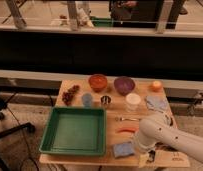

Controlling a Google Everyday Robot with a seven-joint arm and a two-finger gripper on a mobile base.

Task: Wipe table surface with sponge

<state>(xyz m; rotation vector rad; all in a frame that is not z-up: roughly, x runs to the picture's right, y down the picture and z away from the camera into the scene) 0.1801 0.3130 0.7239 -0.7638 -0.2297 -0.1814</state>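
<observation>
A blue sponge (123, 149) lies flat on the wooden table (167, 160) near its front edge, just right of the green tray. My white arm (167, 139) reaches in from the lower right. Its end hangs over the table directly right of the sponge. The gripper (146, 155) is mostly hidden under the arm's end; only a pale yellow finger and dark parts show at the table's front edge, close beside the sponge. I cannot tell whether it touches the sponge.
A green tray (51, 146) fills the front left. Behind it are grapes (71, 94), a blue cup (87, 100), a metal cup (106, 101), a white cup (132, 101), orange (98, 81) and purple (124, 85) bowls, an orange fruit (155, 85) and a blue cloth (156, 103). A fork (126, 119) and a carrot (126, 130) lie behind the sponge.
</observation>
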